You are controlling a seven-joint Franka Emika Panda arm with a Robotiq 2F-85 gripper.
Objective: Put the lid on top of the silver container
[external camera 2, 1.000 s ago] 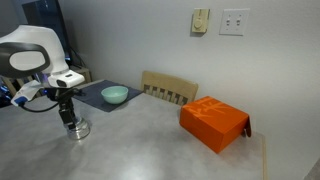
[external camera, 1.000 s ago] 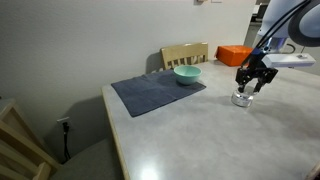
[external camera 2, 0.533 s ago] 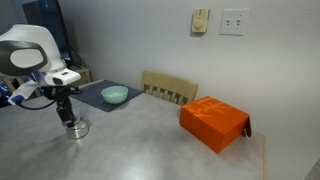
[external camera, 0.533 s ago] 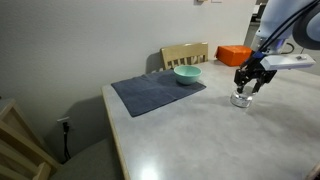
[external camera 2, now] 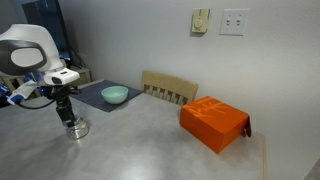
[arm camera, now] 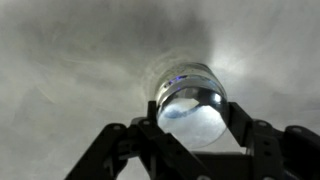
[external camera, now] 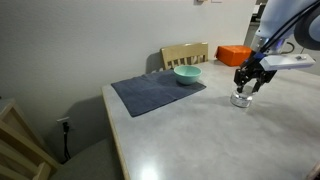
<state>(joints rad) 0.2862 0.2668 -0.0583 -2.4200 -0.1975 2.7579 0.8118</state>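
Note:
My gripper (arm camera: 193, 122) is shut on the lid (arm camera: 192, 112), a small round shiny silvery disc held between the two black fingers (arm camera: 150, 118). Right under it stands the silver container (arm camera: 178, 72), whose rim shows just beyond the lid. In both exterior views the gripper (external camera: 251, 82) (external camera 2: 68, 113) hangs straight down over the small silver container (external camera: 241, 99) (external camera 2: 77, 129) on the grey table; there the lid is hidden between the fingers. I cannot tell whether the lid touches the container's rim.
A teal bowl (external camera: 187, 74) (external camera 2: 114, 95) sits on a dark mat (external camera: 150, 93) (external camera 2: 92, 93). An orange box (external camera: 233, 53) (external camera 2: 214, 122) lies on the table. A wooden chair (external camera: 185, 54) (external camera 2: 168, 88) stands at the wall-side edge.

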